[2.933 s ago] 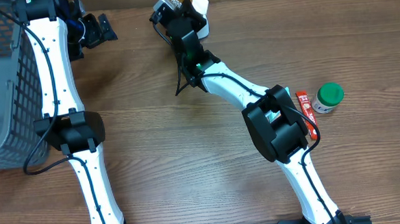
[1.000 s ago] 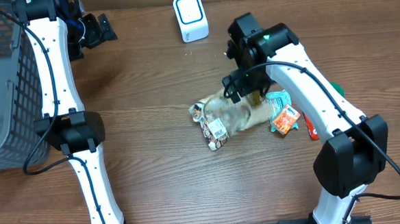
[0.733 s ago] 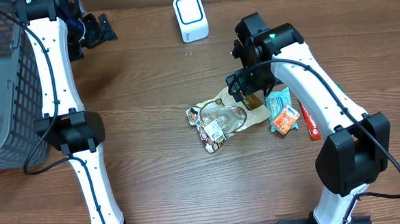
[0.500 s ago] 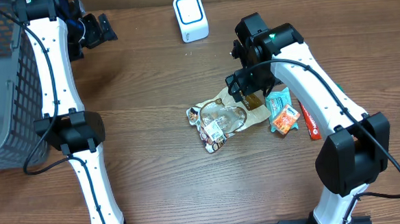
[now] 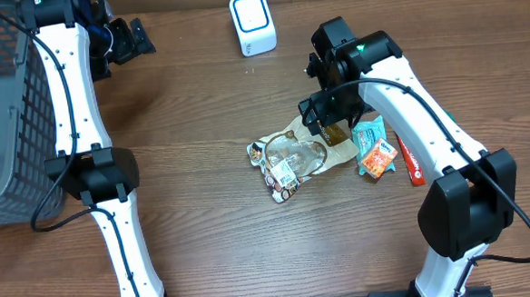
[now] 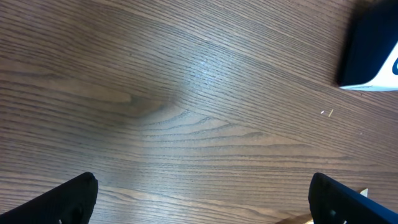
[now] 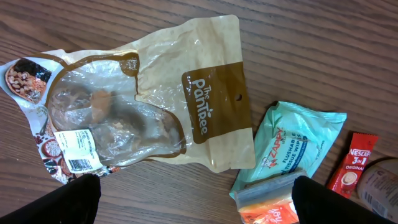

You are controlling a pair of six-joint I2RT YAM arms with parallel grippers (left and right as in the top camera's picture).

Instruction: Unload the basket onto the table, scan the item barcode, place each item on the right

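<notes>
Right wrist view: Pantree pouch (image 7: 155, 118) flat on counter (image 7: 348, 56), directly beneath right tool (image 7: 196, 202), wide open and empty. Likely light, floppy, slick film; best pinched at stiffer hang-hole end, barcode label (image 7: 78, 149) outward. Left tool (image 6: 202, 205) likewise open, empty.

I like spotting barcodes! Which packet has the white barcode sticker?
The big brown see-through pouch; the teal wipes pack and red sachet show none.

I'm seeing bright, even light from above; a soft sheen is glinting off the table (image 6: 205, 65), the bag (image 7: 124, 124) is showing crisp, and shadows are falling faint.
</notes>
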